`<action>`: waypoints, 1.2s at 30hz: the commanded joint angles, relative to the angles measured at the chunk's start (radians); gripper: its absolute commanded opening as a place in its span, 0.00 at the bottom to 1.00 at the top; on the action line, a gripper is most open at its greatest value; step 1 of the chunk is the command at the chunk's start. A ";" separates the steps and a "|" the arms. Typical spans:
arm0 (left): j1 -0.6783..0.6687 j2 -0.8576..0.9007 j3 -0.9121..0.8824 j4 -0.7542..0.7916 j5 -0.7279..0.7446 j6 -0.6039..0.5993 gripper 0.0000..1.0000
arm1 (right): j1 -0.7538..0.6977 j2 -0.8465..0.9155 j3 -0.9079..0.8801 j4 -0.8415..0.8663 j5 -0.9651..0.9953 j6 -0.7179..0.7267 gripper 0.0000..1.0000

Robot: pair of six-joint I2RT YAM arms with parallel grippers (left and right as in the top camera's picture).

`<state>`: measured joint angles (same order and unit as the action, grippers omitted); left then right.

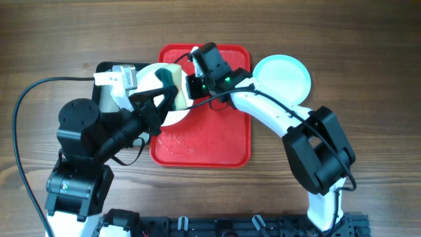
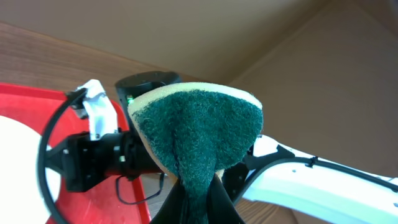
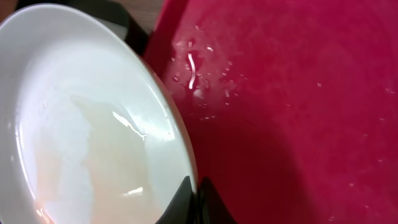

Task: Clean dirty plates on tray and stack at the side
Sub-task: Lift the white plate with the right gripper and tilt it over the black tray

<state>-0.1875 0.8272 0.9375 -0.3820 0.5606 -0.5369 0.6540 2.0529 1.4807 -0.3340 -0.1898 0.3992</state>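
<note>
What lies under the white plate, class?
The red tray, dotted with water drops, runs beneath the white plate. Whatever lies directly under the plate is covered and cannot be seen.

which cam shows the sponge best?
Left wrist: the sponge stands in the middle of the frame, green scrub face toward the camera. Overhead shows it small, over the white plate; right wrist shows none of it.

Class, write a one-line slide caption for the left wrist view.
Left end effector pinching a green scouring sponge, with red tray and white plate behind.
</note>
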 commanded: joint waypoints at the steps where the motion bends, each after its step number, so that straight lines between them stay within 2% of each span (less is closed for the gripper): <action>1: 0.006 -0.005 -0.004 0.012 0.035 -0.042 0.04 | 0.064 -0.033 0.025 0.089 0.069 0.024 0.04; 9: 0.006 -0.005 -0.004 0.117 0.188 -0.103 0.04 | 0.174 -0.031 0.024 0.268 0.250 0.017 0.04; 17: 0.006 -0.005 -0.004 0.183 0.236 -0.161 0.04 | 0.234 -0.031 0.024 0.481 0.301 -0.268 0.04; 23: 0.007 -0.023 -0.004 0.222 0.295 -0.160 0.04 | 0.234 -0.031 0.024 0.539 0.425 -0.449 0.04; 30: 0.007 -0.085 -0.004 0.227 0.322 -0.160 0.04 | 0.188 -0.029 0.024 0.552 0.428 -0.472 0.04; 36: 0.006 -0.190 -0.004 0.303 0.352 -0.159 0.04 | 0.184 -0.029 0.024 0.562 0.410 -0.478 0.04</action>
<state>-0.1875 0.7029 0.9348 -0.0990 0.8749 -0.6937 0.8322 2.0529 1.4822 0.2104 0.2150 -0.0601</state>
